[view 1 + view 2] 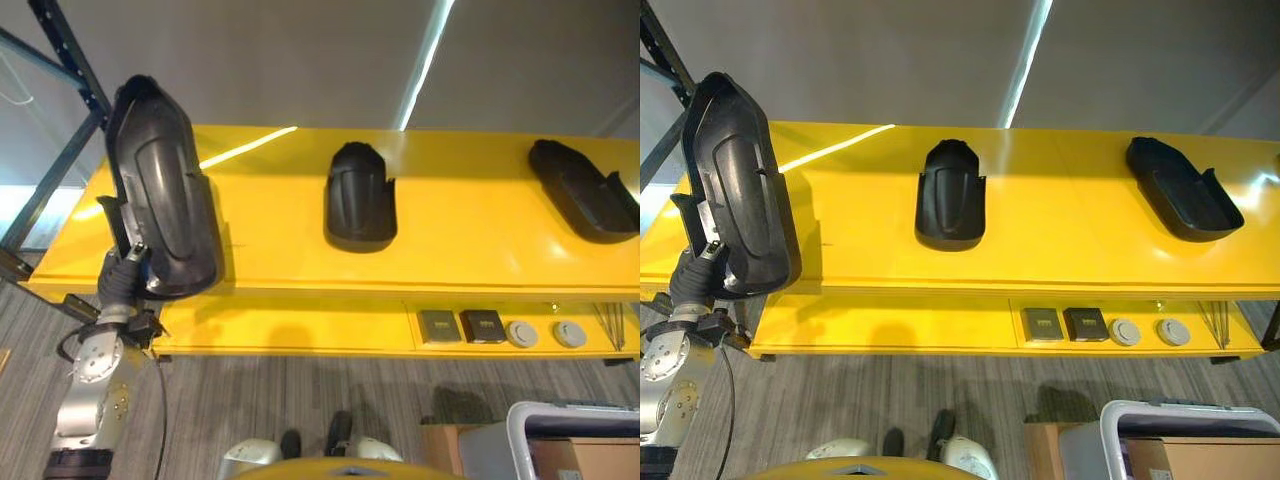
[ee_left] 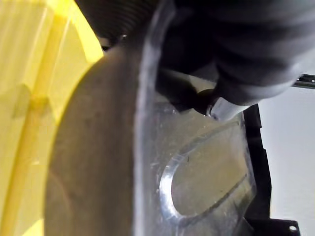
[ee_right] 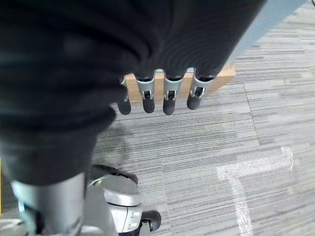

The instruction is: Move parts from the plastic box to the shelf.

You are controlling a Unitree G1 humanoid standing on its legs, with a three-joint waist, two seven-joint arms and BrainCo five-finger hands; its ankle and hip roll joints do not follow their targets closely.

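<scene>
Long black moulded plastic part (image 1: 160,190) is gripped at its lower end by the left hand (image 1: 128,268) above the yellow metal shelf (image 1: 280,250) (left end); placing is judged next. Right hand (image 3: 162,93) hangs relaxed, empty.

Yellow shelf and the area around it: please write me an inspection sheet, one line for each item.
Surface: yellow shelf, top level glossy, with a lower level beneath.
Job's things: two black parts lie on the top level, one in the middle, one at the right; a third black part is held over the left end.
Clutter: two dark pads and two round grey discs on the lower level.
Hands: left hand grips the third part's lower end; right hand hangs over the carpet, fingers relaxed.
Cables: a black one hangs from the left arm.
Surroundings: grey carpet, plastic box at lower right, dark rack frame.
</scene>
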